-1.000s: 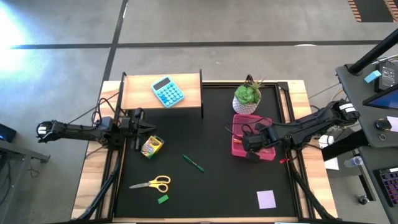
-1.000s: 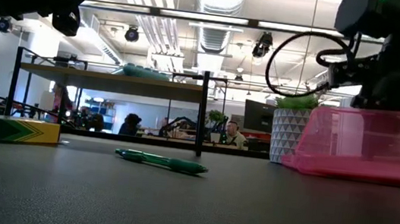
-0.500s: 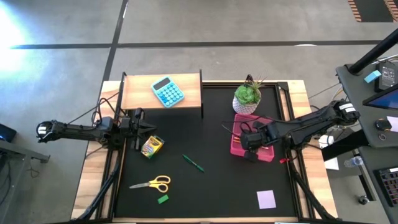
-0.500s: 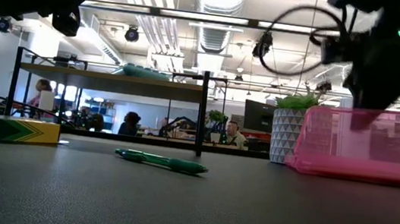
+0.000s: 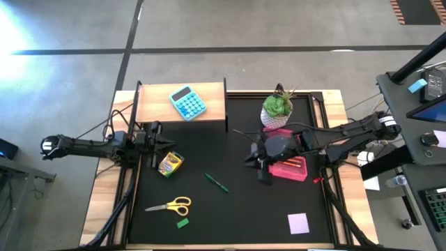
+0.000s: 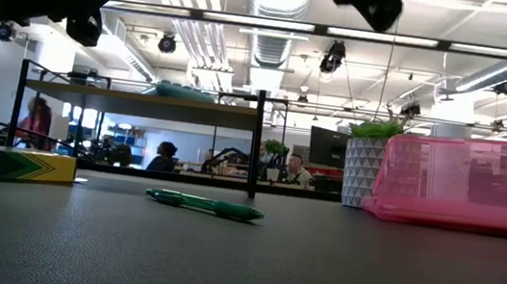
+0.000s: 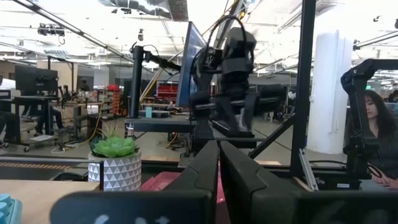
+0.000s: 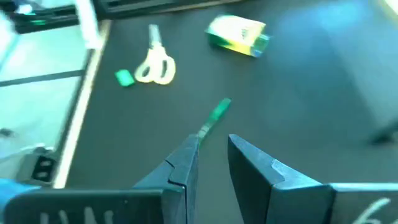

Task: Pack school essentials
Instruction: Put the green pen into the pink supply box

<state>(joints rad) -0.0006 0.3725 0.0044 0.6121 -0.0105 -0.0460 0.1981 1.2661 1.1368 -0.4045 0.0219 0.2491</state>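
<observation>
Calculator (image 5: pixel 188 103) sitting on shelf (image 5: pixel 155 109) at back left; plant (image 5: pixel 277 110) standing behind bin (image 5: pixel 293 167); pen (image 5: pixel 217 183) lying mid-table; scissors (image 5: pixel 171 206), eraser (image 5: pixel 182 223) lying front left; notepad (image 5: pixel 298 223) lying front right

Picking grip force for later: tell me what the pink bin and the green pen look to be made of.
Pink bin: apparently thin translucent plastic, since the light and shapes behind it show through its wall, with a slight sheen.
Green pen: likely smooth, glossy hard plastic, going by the highlight along its barrel; the dark part at its tip cannot be told.
</observation>
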